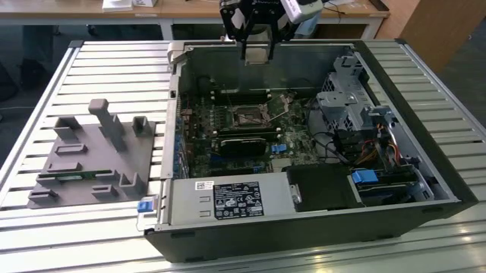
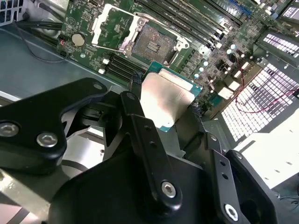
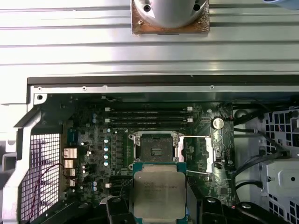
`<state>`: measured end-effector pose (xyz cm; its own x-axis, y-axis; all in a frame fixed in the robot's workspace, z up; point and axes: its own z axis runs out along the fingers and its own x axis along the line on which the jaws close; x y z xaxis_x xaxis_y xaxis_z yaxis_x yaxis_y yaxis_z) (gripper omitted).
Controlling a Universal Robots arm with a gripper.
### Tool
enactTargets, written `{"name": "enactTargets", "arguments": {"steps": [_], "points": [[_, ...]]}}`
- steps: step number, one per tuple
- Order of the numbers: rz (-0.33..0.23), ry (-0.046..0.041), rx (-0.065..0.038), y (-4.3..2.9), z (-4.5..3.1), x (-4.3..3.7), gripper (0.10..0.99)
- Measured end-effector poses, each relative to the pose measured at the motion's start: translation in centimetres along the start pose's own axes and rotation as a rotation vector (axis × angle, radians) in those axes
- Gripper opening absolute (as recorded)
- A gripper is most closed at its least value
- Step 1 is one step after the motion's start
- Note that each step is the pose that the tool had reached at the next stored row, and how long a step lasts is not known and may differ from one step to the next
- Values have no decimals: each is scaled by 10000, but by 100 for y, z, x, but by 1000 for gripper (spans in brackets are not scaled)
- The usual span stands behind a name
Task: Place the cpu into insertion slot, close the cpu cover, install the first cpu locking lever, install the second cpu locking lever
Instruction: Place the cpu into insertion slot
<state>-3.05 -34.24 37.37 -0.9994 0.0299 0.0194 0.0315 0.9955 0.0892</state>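
Note:
My gripper [image 1: 256, 52] hangs above the far wall of the open computer case [image 1: 304, 239], shut on the cpu [image 2: 166, 93]. The cpu [image 3: 159, 189] is a silver-topped square chip with a green edge, pinched between two black fingers [image 2: 135, 84]. Below it on the green board lies the insertion slot [image 3: 158, 148], a dark, bare square in a silver frame. In the exterior view the insertion slot [image 1: 248, 118] sits mid-board, nearer the camera than the gripper. The cpu cover [image 3: 204, 154] is a silver frame swung open beside the slot, as the second wrist view's cpu cover [image 2: 110, 25] also shows.
Long black memory slots [image 3: 149, 116] run beside the socket. A labelled silver power supply [image 1: 235, 199] fills the case's near end, and a metal drive cage [image 1: 353, 102] with cables stands at the exterior view's right. A grey fixture [image 1: 91, 153] rests on the slatted table [image 1: 45, 227].

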Motion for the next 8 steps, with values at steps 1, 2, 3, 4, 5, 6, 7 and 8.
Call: {"name": "enactTargets", "arguments": {"steps": [1,2,3,4,5,6,7,8], "points": [[35,-3,-1,0,0,0,537],[86,-8,-2,0,1,2,537],[150,-14,-2,0,1,4,537],[226,-20,-5,0,2,6,537],[283,-26,-6,-1,2,6,537],[321,-29,-7,-1,2,6,537],[357,-32,-8,0,2,8,537],[389,-35,-8,-1,2,9,537]]}}
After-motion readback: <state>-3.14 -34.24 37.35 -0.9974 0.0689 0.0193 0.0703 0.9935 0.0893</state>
